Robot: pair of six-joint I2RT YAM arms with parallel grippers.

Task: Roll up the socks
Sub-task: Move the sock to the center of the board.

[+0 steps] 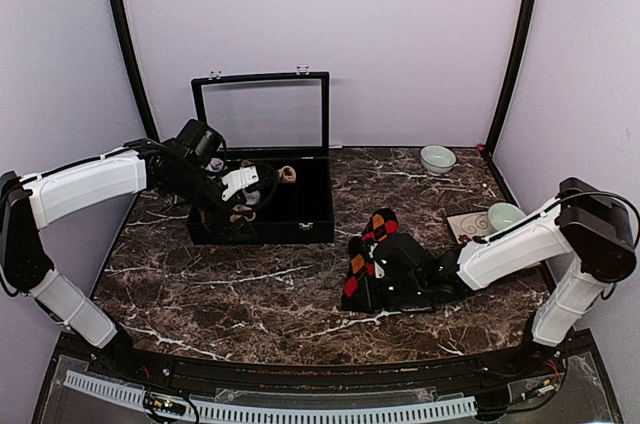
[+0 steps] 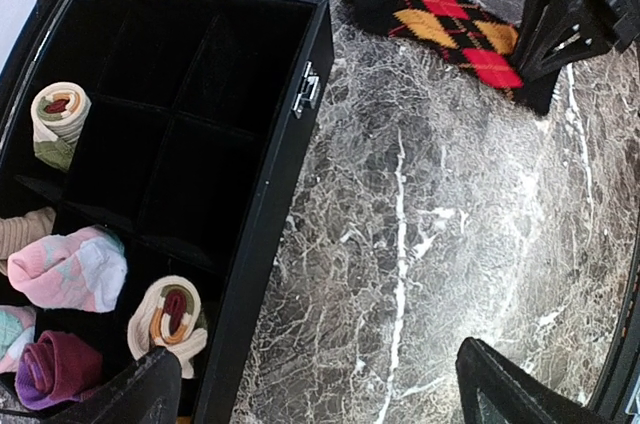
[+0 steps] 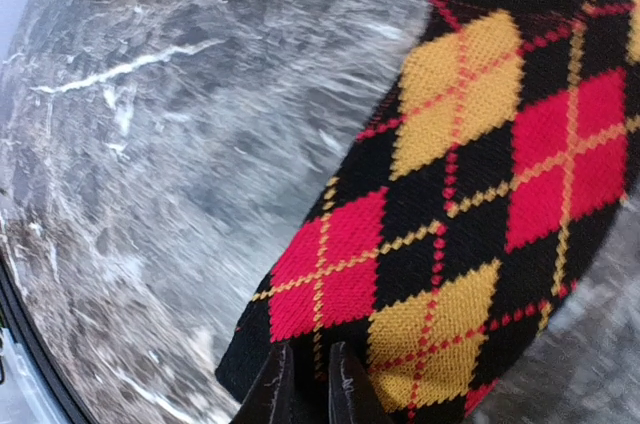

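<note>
Where the argyle sock [image 3: 470,214] ends, the right claw [image 3: 310,369] pinches it, nearly closed

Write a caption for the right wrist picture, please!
Right gripper, jaws pinching the edge of the argyle sock on the marble table.

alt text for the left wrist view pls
A black argyle sock with red and orange diamonds lies on the marble table at top right, the right gripper at its end. At left, an open black divided box holds sock rolls; the left gripper is wide open at the bottom.
</note>
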